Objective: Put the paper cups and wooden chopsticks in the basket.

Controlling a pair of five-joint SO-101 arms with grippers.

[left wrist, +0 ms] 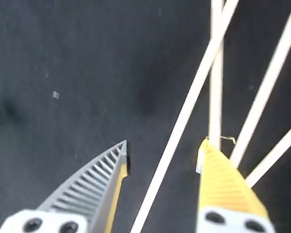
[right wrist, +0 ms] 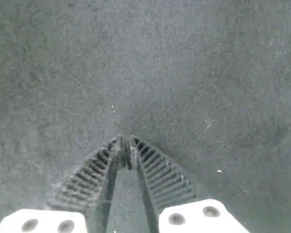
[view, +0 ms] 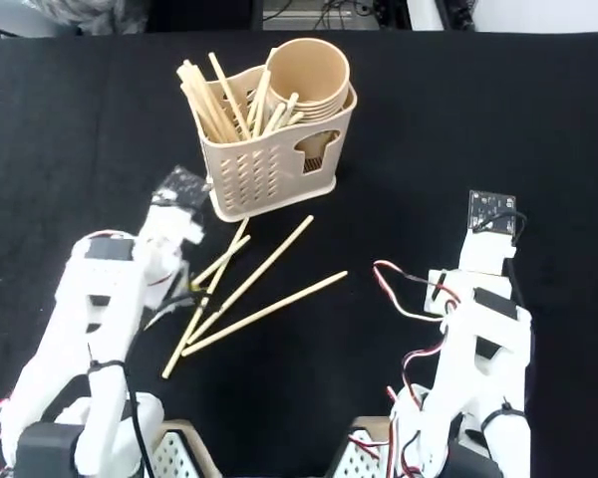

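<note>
A beige slotted basket (view: pixel 269 169) stands at the table's far middle. It holds stacked paper cups (view: pixel 309 70) and a bundle of wooden chopsticks (view: pixel 214 100). Several loose chopsticks (view: pixel 264 311) lie fanned on the black cloth in front of it. My left gripper (view: pixel 191 289) hangs low over their left ends. It is open (left wrist: pixel 164 145), with one chopstick (left wrist: pixel 184 116) running between the grey finger (left wrist: pixel 94 184) and the yellow finger (left wrist: pixel 223 179); neither touches it. My right gripper (right wrist: pixel 125 141) is shut and empty above bare cloth, and the right arm (view: pixel 478 309) stands at the right.
The black cloth (view: pixel 458 129) covers the whole table. Red and white cables (view: pixel 404 294) loop off the right arm toward the middle. Both arm bases (view: pixel 369 458) sit at the near edge. Open cloth lies between the loose chopsticks and the right arm.
</note>
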